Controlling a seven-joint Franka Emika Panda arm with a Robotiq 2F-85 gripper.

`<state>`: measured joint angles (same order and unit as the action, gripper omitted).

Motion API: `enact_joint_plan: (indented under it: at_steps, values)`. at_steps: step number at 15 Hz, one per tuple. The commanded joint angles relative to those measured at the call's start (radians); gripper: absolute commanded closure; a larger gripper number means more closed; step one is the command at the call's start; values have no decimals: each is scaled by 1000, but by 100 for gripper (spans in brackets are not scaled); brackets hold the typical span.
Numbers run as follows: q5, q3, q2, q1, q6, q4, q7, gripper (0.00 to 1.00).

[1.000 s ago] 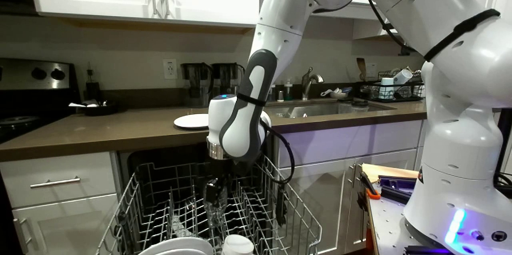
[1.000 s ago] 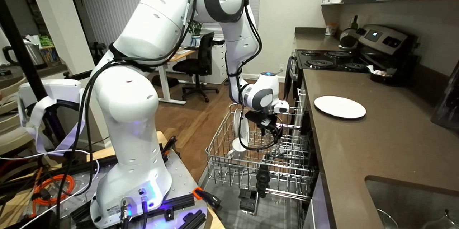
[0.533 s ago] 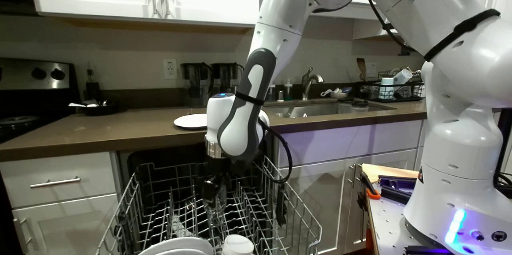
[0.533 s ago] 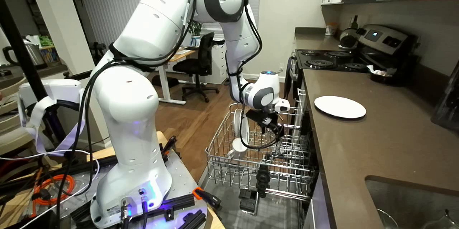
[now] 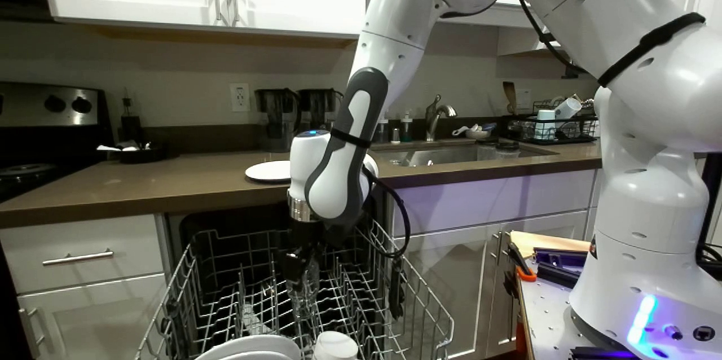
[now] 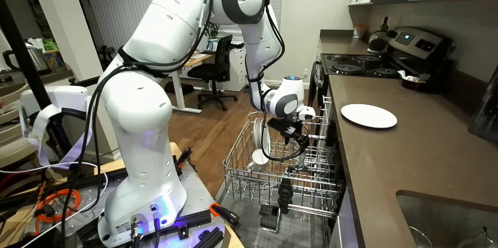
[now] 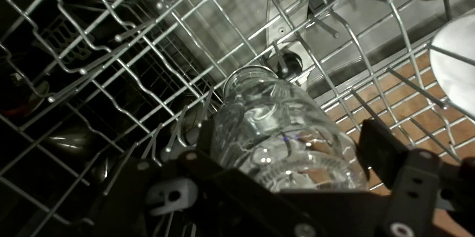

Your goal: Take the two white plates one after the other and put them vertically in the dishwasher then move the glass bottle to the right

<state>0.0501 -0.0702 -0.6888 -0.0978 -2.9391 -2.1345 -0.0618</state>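
Note:
In the wrist view a clear glass bottle (image 7: 274, 125) rests in the wire rack of the dishwasher (image 5: 431, 292), its round rim facing down and away from me. My gripper (image 7: 289, 136) is open, one finger on either side of it; a sliver of space shows by the right finger (image 7: 382, 151), while contact on the left is unclear. An exterior view shows the glass bottle (image 5: 304, 295) below the gripper (image 5: 299, 267). White plates (image 6: 265, 141) stand upright in the rack, two rims showing. Another white plate (image 6: 369, 116) lies flat on the counter.
A white cup (image 6: 258, 159) sits in the rack beside the upright plates. Wire tines (image 7: 356, 99) surround the glass. The brown counter (image 6: 420, 154) overhangs at the dishwasher's side, with a sink (image 6: 439, 217) farther along. A cable (image 5: 403, 224) loops off the wrist.
In an exterior view my gripper has shifted slightly left and its fingers have spread, while the glass bottle stays where it was. Plates and cup have not moved.

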Motion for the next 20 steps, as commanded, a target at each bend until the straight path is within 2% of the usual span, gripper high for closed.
enact_joint_plan:
  at_steps: [1,2,6,7,9,14,15,16,18,20]
  values:
    - [12,-11,13,-8,21,-5,6,32]
    - [13,-15,15,-8,18,-9,5,38]
    - [13,-22,15,-15,20,-10,-1,38]
    - [13,-23,12,-16,20,-6,-2,3]
    - [13,-26,14,-19,22,-6,-3,0]
    - [16,-33,19,-23,20,-12,0,0]
    - [12,-25,17,-15,21,-9,5,25]
    - [13,-28,17,-18,21,-9,3,26]
    - [10,-25,22,-14,23,-12,4,37]
    - [13,-27,34,-18,21,-21,4,37]
